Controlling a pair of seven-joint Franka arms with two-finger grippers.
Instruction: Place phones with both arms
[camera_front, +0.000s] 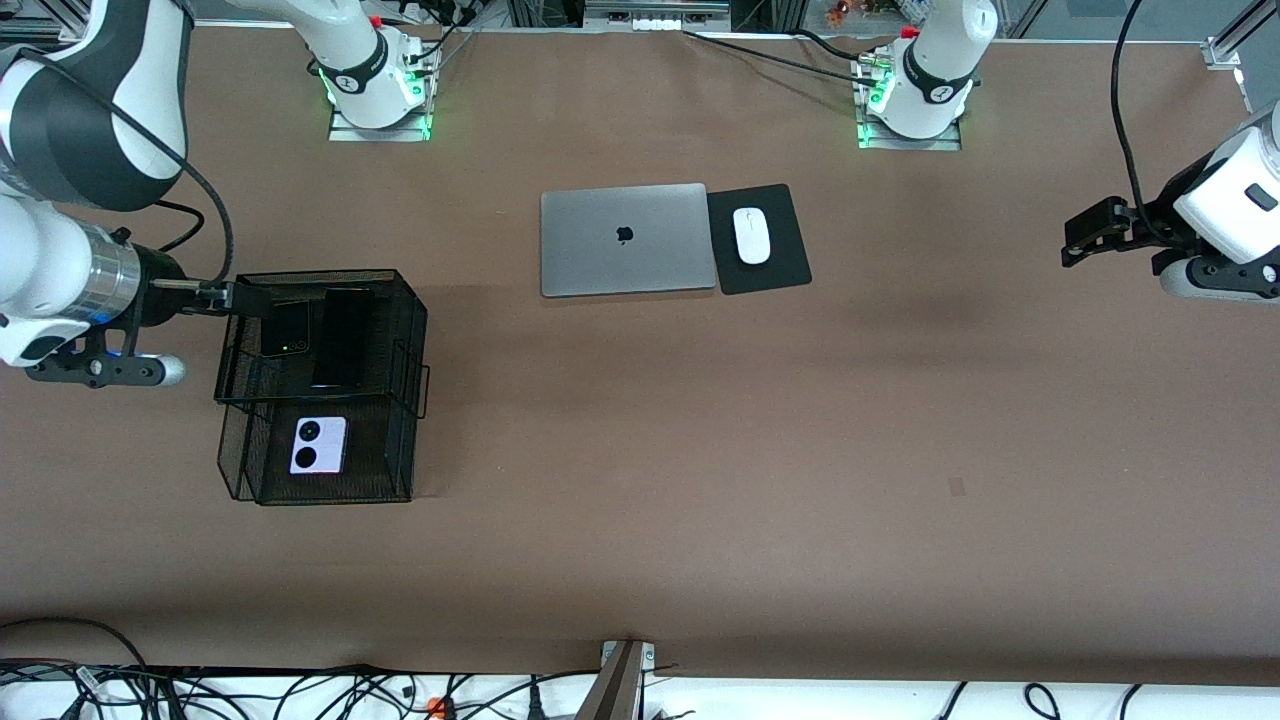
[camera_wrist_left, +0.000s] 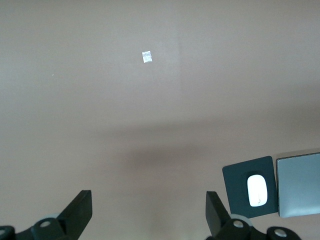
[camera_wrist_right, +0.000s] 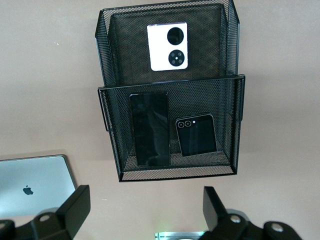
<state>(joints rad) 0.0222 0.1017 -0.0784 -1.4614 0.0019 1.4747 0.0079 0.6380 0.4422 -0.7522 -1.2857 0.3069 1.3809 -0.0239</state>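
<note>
Spanning the frame, a brown tabletop (camera_front: 640, 450) carries an Apple-logo laptop (camera_front: 625, 238); both the left claw (camera_wrist_left: 149, 212) and right claw (camera_wrist_right: 142, 210) hang open.

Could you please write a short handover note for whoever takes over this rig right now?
Left gripper: open, empty, over bare table at the left arm's end.
Right gripper: open, empty, above the black mesh basket.
Phones: the long black slab and the black folded phone share one compartment; the pale phone lies in the compartment nearer the front camera.
Done: all three phones are in the basket.
Left: nothing evident.
</note>
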